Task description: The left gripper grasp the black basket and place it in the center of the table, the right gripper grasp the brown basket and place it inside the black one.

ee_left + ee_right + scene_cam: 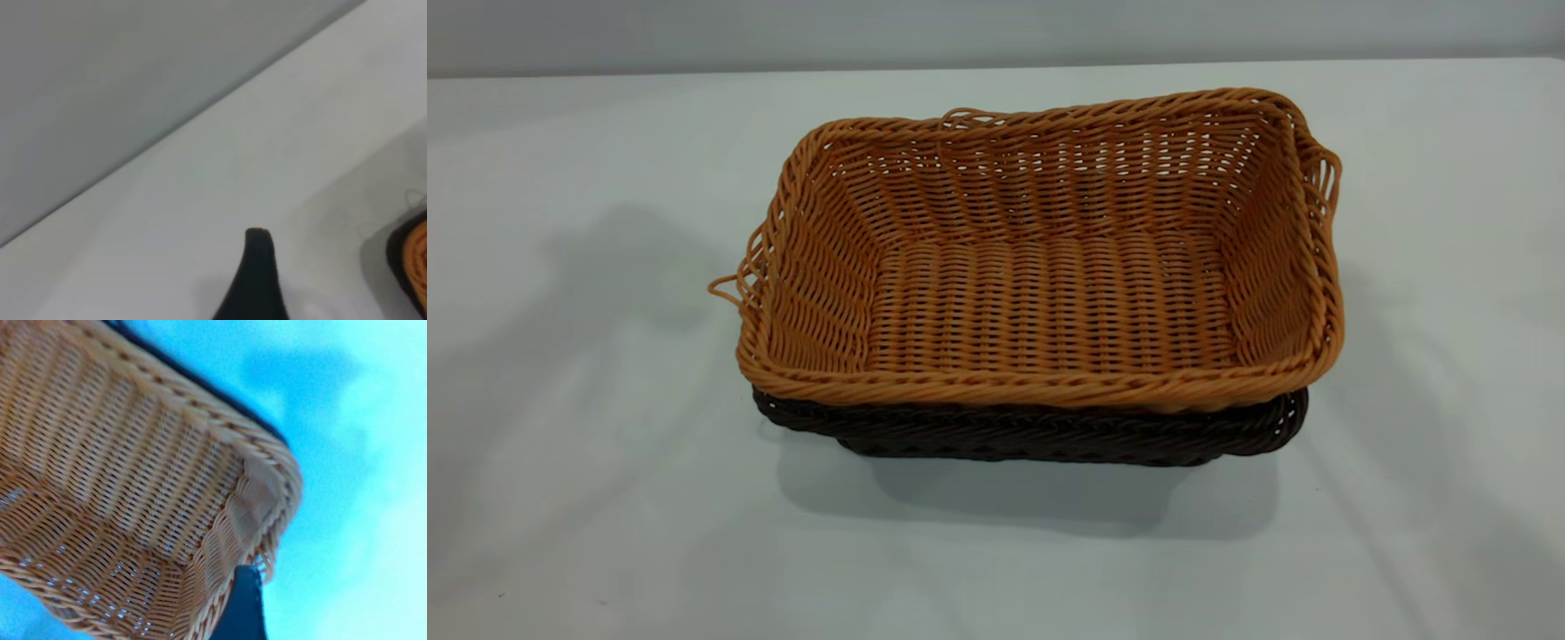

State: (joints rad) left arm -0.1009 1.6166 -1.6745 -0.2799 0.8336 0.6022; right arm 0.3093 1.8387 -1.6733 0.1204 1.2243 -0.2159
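The brown basket (1049,293) sits nested inside the black basket (1049,433) in the middle of the table (587,498); only the black one's rim and front wall show below it. Neither arm shows in the exterior view. In the left wrist view my left gripper (327,287) shows one black finger (257,267) over bare table, apart from a corner of the black basket (395,257) and the brown basket (417,250). My right gripper (300,607) shows one dark finger (243,607) just off a corner of the brown basket (133,473). Both hold nothing.
The white tabletop runs wide around the baskets on all sides. Its far edge meets a grey wall (996,31). Soft arm shadows lie on the table left (614,267) and right of the baskets.
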